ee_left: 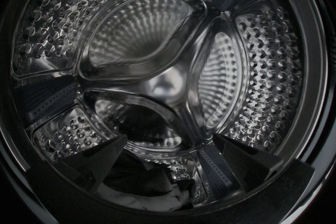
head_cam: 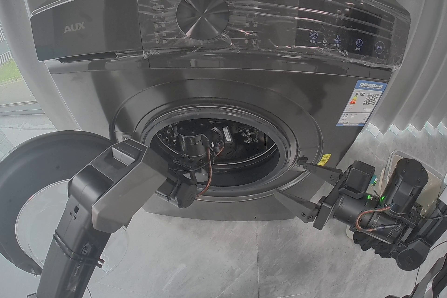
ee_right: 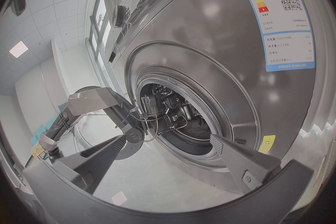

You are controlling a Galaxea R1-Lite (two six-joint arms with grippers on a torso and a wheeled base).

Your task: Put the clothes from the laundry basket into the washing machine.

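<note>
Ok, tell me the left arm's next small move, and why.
Probably draw the left pincer back out of the drum: it is open and empty, and clothes lie on the drum floor beneath it, apparently released.

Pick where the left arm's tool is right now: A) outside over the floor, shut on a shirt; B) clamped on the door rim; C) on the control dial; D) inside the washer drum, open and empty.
D: the left tool sits inside the drum, its fingers spread with nothing between them.
</note>
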